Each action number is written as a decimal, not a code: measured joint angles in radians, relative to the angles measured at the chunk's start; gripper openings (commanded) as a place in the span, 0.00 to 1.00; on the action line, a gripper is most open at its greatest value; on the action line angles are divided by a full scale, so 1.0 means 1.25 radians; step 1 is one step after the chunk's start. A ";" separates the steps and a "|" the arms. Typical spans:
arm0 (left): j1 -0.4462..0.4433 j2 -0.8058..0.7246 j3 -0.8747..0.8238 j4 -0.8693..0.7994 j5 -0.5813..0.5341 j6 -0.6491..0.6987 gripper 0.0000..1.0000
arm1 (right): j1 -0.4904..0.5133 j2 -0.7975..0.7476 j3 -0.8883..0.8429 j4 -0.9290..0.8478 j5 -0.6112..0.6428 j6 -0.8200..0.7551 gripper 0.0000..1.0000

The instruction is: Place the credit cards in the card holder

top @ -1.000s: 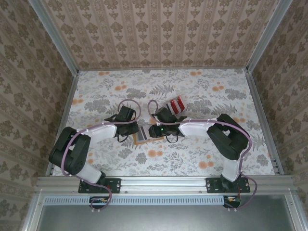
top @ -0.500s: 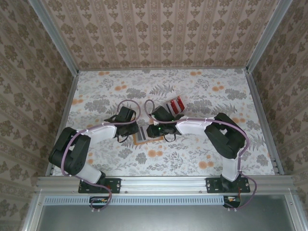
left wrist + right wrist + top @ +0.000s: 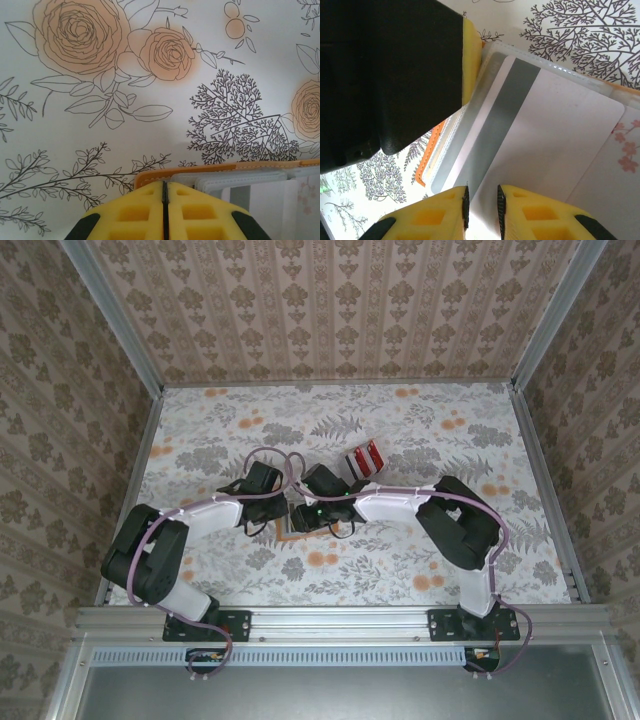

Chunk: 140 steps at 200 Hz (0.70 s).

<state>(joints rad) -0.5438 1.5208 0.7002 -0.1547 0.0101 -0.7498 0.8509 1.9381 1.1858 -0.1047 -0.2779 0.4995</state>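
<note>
The orange-tan card holder (image 3: 287, 530) lies open on the floral cloth between both arms. My left gripper (image 3: 164, 192) is shut and presses its tips on the holder's orange corner (image 3: 150, 177), beside the grey pockets (image 3: 240, 180). My right gripper (image 3: 483, 202) hovers just over a whitish credit card (image 3: 555, 125) with a grey stripe. That card lies slanted on the holder's pockets, by the orange edge (image 3: 427, 157). The jaws stand a narrow gap apart, and the card's face shows through the gap. Several red credit cards (image 3: 366, 457) stand farther back to the right.
The left gripper's black body and yellow pad (image 3: 471, 60) sit close at the upper left of the right wrist view. A pale surface with pink blossoms (image 3: 626, 160) borders the card. Aluminium frame rails (image 3: 540, 480) and papered walls enclose the table (image 3: 200, 420).
My right gripper has slid left over the card holder, closer to the left gripper. The left arm has stayed put.
</note>
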 measured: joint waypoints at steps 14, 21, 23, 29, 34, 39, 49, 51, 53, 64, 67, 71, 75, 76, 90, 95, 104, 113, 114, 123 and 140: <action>0.000 -0.002 0.000 -0.002 -0.001 0.000 0.09 | -0.002 -0.001 0.000 0.000 0.000 0.000 0.25; 0.000 -0.004 0.000 -0.006 0.000 0.000 0.10 | -0.005 -0.002 0.000 -0.002 0.000 0.000 0.25; -0.001 -0.005 0.000 -0.008 0.000 0.000 0.10 | -0.006 -0.003 -0.001 -0.002 0.000 0.000 0.25; -0.001 -0.008 0.000 -0.015 0.000 0.000 0.11 | -0.007 -0.007 -0.002 -0.002 0.000 0.000 0.25; -0.002 -0.011 -0.001 -0.021 0.000 0.000 0.12 | -0.010 -0.013 -0.006 -0.002 0.000 0.000 0.25; -0.004 -0.015 -0.002 -0.028 -0.001 0.000 0.14 | -0.014 -0.020 -0.012 -0.003 0.001 0.000 0.25; -0.007 -0.026 -0.006 -0.042 0.000 0.001 0.15 | -0.025 -0.041 -0.026 -0.007 0.001 0.000 0.26; -0.008 -0.029 -0.007 -0.046 0.000 0.001 0.15 | -0.028 -0.046 -0.029 -0.008 0.001 0.000 0.26; -0.009 -0.031 -0.008 -0.050 0.000 0.001 0.15 | -0.031 -0.051 -0.032 -0.008 0.001 0.000 0.26; -0.010 -0.045 -0.012 -0.070 0.000 0.002 0.17 | -0.047 -0.078 -0.050 -0.011 0.001 0.000 0.27; -0.010 -0.048 -0.013 -0.075 0.000 0.003 0.18 | -0.052 -0.084 -0.055 -0.011 0.001 0.000 0.27; -0.010 -0.053 -0.013 -0.081 0.000 0.005 0.19 | -0.058 -0.094 -0.061 -0.014 0.001 0.000 0.27; -0.010 -0.057 -0.014 -0.086 0.000 0.005 0.20 | -0.063 -0.101 -0.066 -0.014 0.001 0.000 0.28; -0.010 -0.059 -0.014 -0.088 0.000 0.007 0.20 | -0.065 -0.104 -0.068 -0.014 0.001 0.000 0.27; -0.010 -0.075 -0.015 -0.103 -0.003 0.010 0.22 | -0.084 -0.123 -0.088 -0.015 0.001 0.000 0.28; -0.010 -0.082 -0.016 -0.106 -0.005 0.010 0.23 | -0.089 -0.127 -0.094 -0.015 0.001 0.000 0.28; -0.010 -0.094 -0.018 -0.111 -0.007 0.011 0.24 | -0.099 -0.129 -0.107 -0.014 0.001 0.001 0.29; -0.010 -0.102 -0.020 -0.116 -0.009 0.010 0.26 | -0.107 -0.129 -0.120 -0.015 0.001 0.002 0.29; -0.010 -0.103 -0.021 -0.116 -0.009 0.010 0.26 | -0.108 -0.129 -0.122 -0.015 0.001 0.002 0.29; -0.010 -0.107 -0.024 -0.120 -0.009 0.010 0.27 | -0.114 -0.129 -0.135 -0.016 0.001 0.003 0.29; -0.011 -0.110 -0.036 -0.123 -0.009 0.010 0.28 | -0.125 -0.128 -0.147 -0.017 0.001 0.004 0.29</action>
<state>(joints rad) -0.5571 1.3827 0.6548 -0.3084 -0.0010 -0.7368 0.6945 1.7775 1.0016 -0.1265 -0.2768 0.5041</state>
